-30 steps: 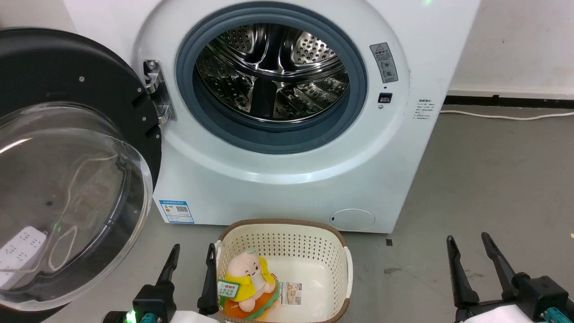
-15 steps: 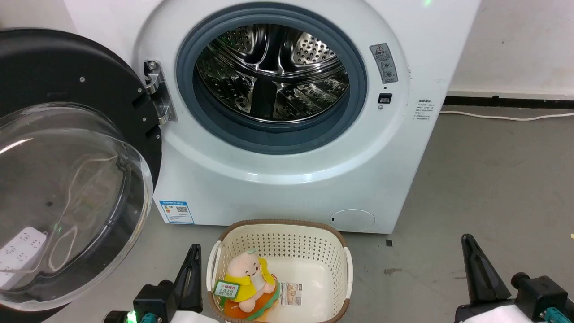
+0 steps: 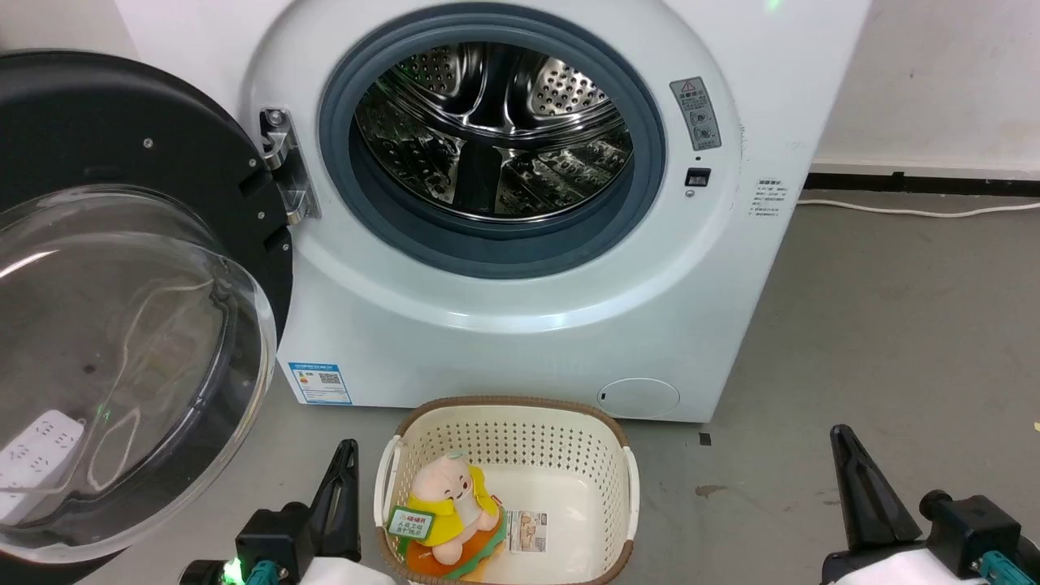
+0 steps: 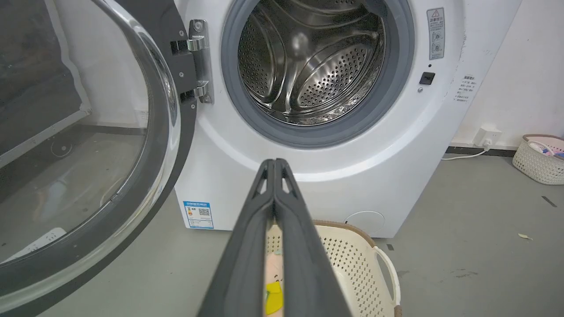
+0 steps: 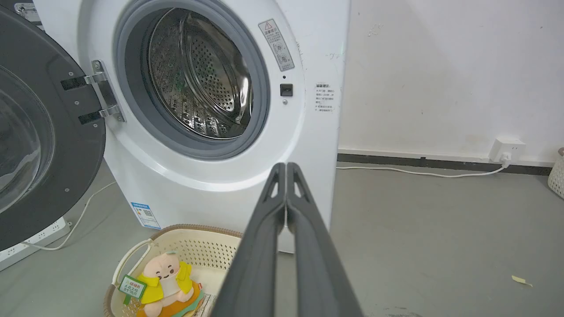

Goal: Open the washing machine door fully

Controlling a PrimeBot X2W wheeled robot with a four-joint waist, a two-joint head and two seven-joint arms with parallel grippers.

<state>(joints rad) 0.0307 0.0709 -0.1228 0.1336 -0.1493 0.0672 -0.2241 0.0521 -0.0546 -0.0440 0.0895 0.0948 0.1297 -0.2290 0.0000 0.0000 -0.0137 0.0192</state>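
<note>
White front-loader here: the washing machine [image 3: 520, 349] sits straight ahead of me with its steel drum [image 3: 487, 130] in plain sight. The washing machine door [image 3: 106, 114] is swung way out on its hinge [image 3: 284, 162] to the left, glass bowl bulging toward me. Both arms sit low and near. My left gripper [image 3: 348, 455] has its fingers pressed together on nothing, just left of the cream basket [image 3: 504, 410]. My right gripper [image 3: 841, 443] is pinched closed too, also empty, well off to the right over the grey floor [image 3: 894, 325]. A plush toy [image 3: 447, 504] lies in the basket, which sits just in front of the machine.
</note>
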